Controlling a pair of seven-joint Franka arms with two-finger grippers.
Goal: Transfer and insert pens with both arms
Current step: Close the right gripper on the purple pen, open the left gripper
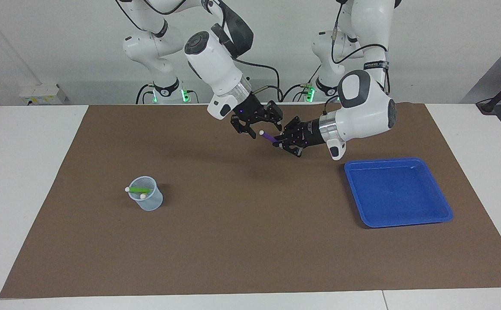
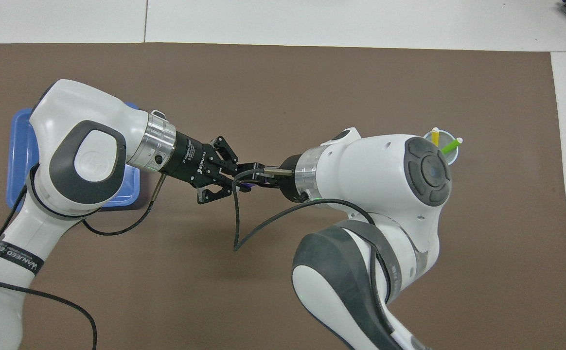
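Over the middle of the brown mat, my left gripper (image 1: 279,141) is shut on the purple pen (image 1: 268,137), which points its whitish tip toward the right arm. My right gripper (image 1: 260,125) is open, its fingers on either side of that tip. From above, the purple pen (image 2: 249,185) shows only as a sliver between the left gripper (image 2: 234,180) and the right gripper (image 2: 265,176), which is mostly hidden under its own wrist. The green pen (image 1: 139,190) and the yellow pen (image 2: 435,137) stand in the clear cup (image 1: 149,202).
A blue tray (image 1: 442,206) lies toward the left arm's end of the mat, nothing in it. The cup stands toward the right arm's end. A black cable (image 2: 237,218) hangs in a loop from the right wrist.
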